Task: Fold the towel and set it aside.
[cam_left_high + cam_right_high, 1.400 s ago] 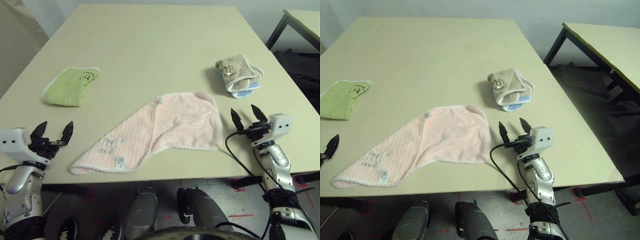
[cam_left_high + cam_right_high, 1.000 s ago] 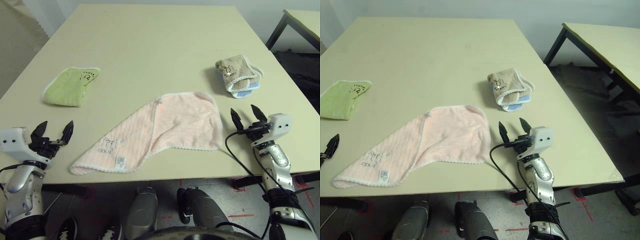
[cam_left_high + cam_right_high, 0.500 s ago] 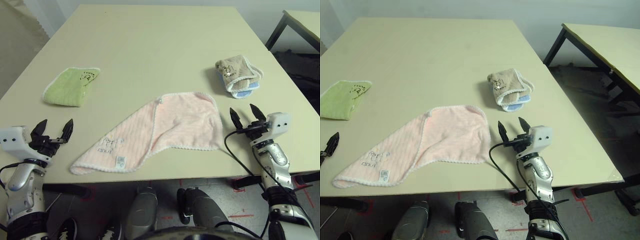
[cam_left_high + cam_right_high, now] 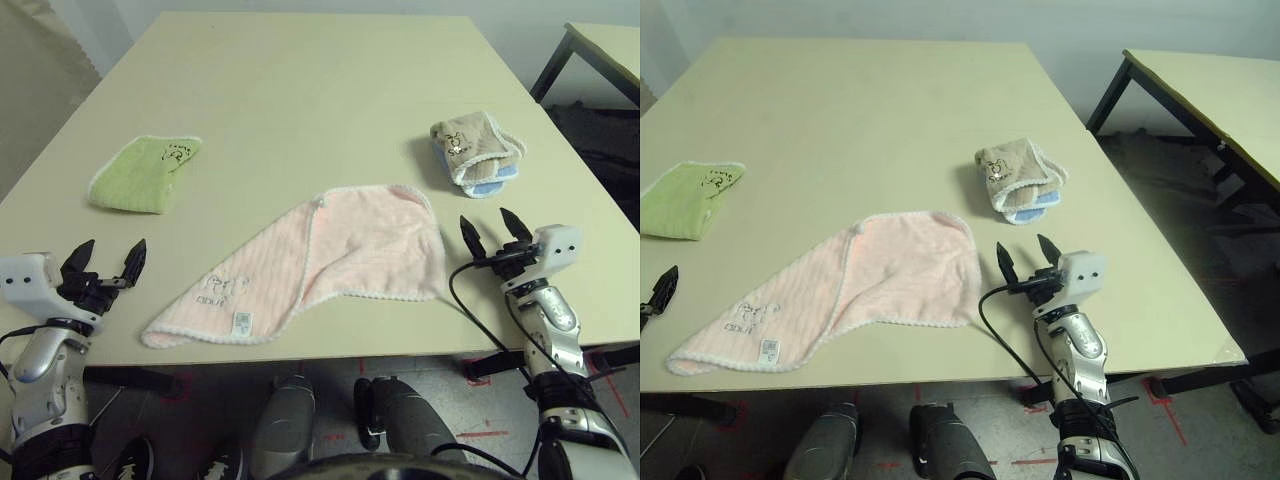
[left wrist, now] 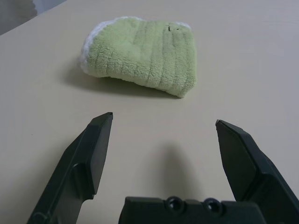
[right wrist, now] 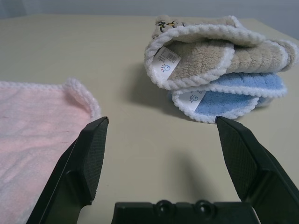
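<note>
The pale pink terry towel (image 4: 320, 260) lay on the bench (image 4: 300, 90) between the wide-open, empty left claw (image 4: 104, 262) and right claw (image 4: 490, 232), folded once diagonally, not yet set aside.

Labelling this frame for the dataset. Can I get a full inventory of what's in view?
towel: 1, pale pink with white edging, lying partly folded over at the table's near edge, between the two arms
green towel: 1, folded, on the table's left side
beige and blue towels: 2, folded and stacked, beige on top, on the right side
table: 1, pale yellow
second table: 1, pale top, dark legs, far right
left end effector: 1, black fingers, open, holding nothing
right end effector: 1, black fingers, open, holding nothing
</note>
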Robot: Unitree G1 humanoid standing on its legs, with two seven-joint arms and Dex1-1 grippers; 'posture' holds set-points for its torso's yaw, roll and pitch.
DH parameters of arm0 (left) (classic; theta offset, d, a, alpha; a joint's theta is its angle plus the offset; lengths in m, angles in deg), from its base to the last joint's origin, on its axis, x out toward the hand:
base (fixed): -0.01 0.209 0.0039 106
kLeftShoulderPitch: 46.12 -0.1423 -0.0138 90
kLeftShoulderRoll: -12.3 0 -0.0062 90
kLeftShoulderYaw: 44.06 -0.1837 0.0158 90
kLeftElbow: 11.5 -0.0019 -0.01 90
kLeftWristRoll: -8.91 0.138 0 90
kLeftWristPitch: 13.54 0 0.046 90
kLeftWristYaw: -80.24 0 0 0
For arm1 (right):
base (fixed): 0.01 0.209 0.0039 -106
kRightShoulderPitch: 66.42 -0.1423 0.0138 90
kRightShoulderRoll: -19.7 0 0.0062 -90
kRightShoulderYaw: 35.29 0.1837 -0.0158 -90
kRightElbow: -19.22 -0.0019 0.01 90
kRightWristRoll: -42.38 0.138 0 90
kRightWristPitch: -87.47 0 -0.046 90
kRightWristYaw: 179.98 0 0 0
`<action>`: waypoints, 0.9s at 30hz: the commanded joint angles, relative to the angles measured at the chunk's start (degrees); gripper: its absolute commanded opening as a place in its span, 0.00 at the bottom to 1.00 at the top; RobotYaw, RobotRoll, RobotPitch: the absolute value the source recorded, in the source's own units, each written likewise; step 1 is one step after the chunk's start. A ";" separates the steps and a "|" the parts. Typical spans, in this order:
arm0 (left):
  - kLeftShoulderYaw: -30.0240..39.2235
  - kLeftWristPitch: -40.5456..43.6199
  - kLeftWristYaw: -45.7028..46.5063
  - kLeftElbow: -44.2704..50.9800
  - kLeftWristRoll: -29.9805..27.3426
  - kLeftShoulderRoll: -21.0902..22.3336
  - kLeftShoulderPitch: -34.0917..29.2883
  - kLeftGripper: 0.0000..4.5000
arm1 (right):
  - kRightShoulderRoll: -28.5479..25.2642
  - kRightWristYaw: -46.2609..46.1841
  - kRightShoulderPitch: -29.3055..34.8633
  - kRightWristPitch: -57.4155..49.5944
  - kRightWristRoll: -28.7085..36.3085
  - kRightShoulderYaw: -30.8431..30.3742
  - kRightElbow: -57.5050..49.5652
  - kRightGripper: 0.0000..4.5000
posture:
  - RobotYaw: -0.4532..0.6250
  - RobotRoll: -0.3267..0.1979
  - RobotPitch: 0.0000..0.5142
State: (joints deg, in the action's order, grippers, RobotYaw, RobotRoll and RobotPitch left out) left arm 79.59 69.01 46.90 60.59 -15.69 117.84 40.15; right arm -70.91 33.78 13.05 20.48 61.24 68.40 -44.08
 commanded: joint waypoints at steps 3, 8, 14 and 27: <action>0.51 0.90 -8.97 3.64 -5.46 1.97 -2.07 1.00 | -1.57 1.54 0.10 -0.19 -0.99 -0.87 -0.43 1.00 | 0.57 0.62 0.21; -0.69 6.25 -26.07 13.02 -15.58 5.28 -7.36 1.00 | -3.56 7.33 0.13 -2.81 -1.44 -5.01 -3.67 1.00 | 0.59 0.62 0.22; -3.79 8.30 -42.60 16.85 -14.45 14.54 -14.81 1.00 | -4.74 11.62 -2.49 -16.83 2.16 -8.92 -12.42 1.00 | 0.59 0.62 0.22; -7.82 3.83 -43.86 14.27 -8.88 12.55 -11.28 1.00 | -6.40 2.55 -19.63 -40.39 -9.63 -18.83 -14.63 1.00 | 0.58 0.62 0.21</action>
State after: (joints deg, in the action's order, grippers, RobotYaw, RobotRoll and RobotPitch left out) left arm 72.29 73.75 3.03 75.76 -25.67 130.59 29.08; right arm -76.62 35.88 -6.53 -17.72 53.41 51.34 -60.19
